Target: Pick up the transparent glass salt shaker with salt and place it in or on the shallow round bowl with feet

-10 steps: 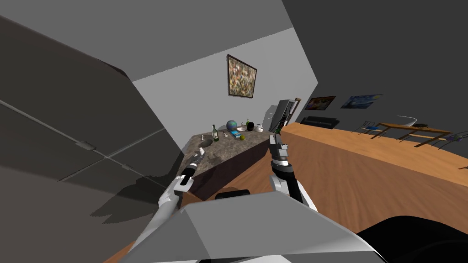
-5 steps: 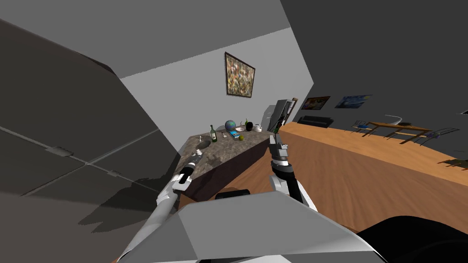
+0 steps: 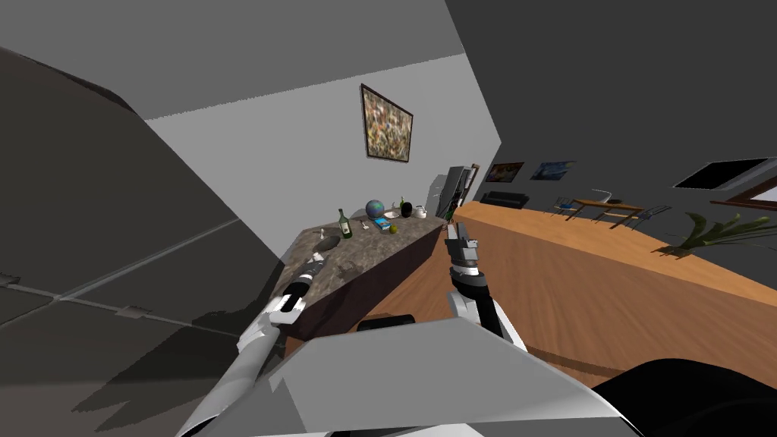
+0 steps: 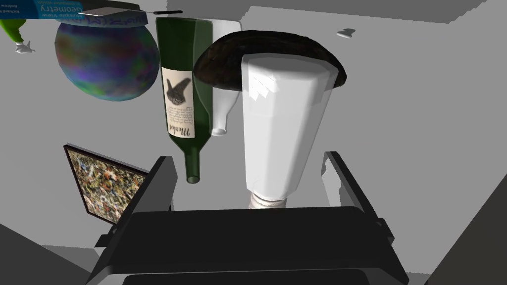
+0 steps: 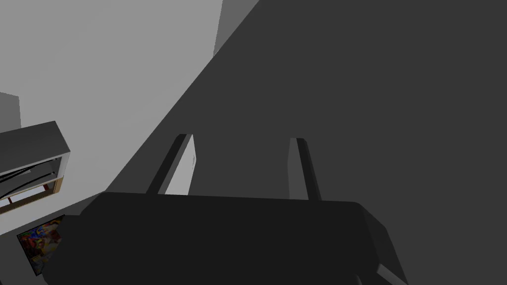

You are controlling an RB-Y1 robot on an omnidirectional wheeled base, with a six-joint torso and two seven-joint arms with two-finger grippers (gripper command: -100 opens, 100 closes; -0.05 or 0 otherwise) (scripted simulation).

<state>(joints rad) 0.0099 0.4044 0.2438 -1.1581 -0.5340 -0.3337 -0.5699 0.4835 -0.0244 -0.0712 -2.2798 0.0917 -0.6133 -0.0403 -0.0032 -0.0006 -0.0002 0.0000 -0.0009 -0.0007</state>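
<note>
Counter (image 3: 372,243): shaker (image 4: 282,128) w/in spread L gripper (image 4: 248,158)

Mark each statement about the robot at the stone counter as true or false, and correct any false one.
1. The left gripper is open, with the white salt shaker between its fingers. True.
2. The green bottle lies on its side on the counter. False: it stands upright.
3. The right gripper is shut on the globe. False: it is open and empty, and the globe stands on the counter past the bottle.
4. Seen from the left gripper, the dark bowl sits just behind the salt shaker. True.
5. The salt shaker already rests in the dark bowl. False: it stands in front of the bowl, on the gripper's side.
</note>
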